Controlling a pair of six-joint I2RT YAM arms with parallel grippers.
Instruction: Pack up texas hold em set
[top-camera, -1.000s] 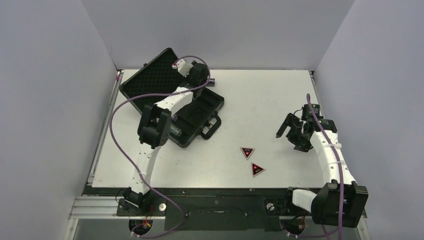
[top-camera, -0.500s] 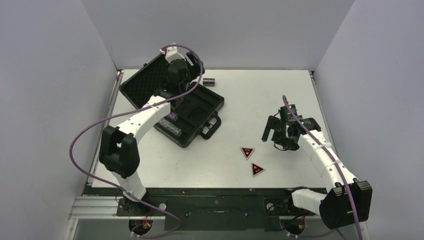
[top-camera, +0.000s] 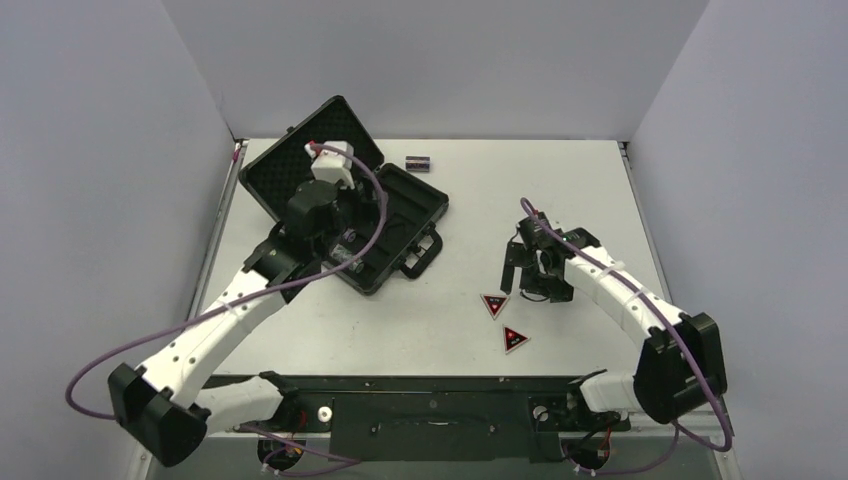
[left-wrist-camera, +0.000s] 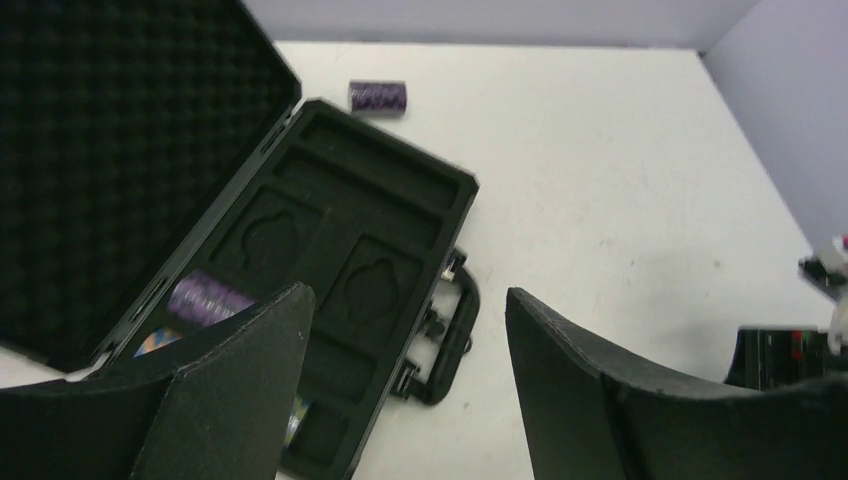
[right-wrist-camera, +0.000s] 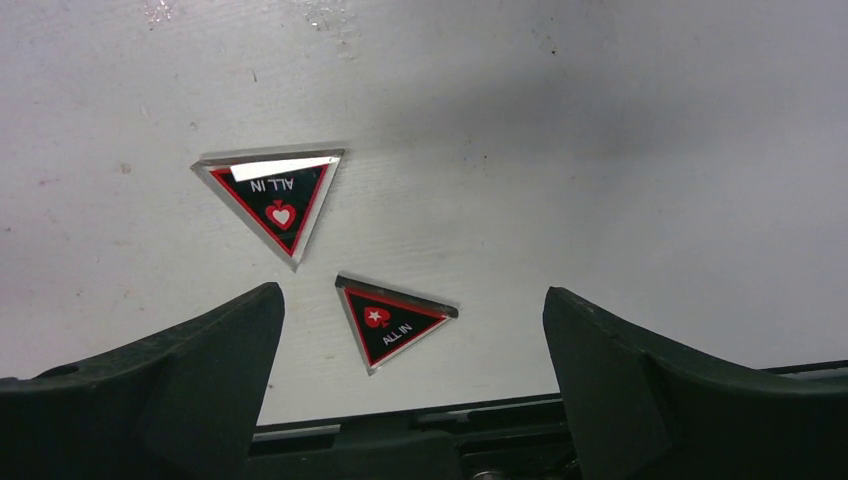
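Holding nothing, left hand (left-wrist-camera: 405, 300) part open and right hand (right-wrist-camera: 410, 290) wide open, we've cased some chips (left-wrist-camera: 205, 298); a stack (left-wrist-camera: 378, 97) and tokens (right-wrist-camera: 275, 200) remain.

A robotics lab test cell is showing here. Two white-and-black robot arms, a left arm (top-camera: 215, 325) and a right arm (top-camera: 620, 295), are standing bolted to a black mounting plate (top-camera: 430, 415) at the near edge of a bare white table (top-camera: 520, 180). Plain pale grey panels are closing in the table on three sides: a left panel (top-camera: 100, 150), a back panel (top-camera: 430, 60) and a right panel (top-camera: 760, 150). An aluminium rail (top-camera: 190, 415) is running beside the plate. Purple cables (top-camera: 70, 395) are looping loosely along both arms. An open black briefcase (top-camera: 400, 215) is lying on the tabletop under even light.
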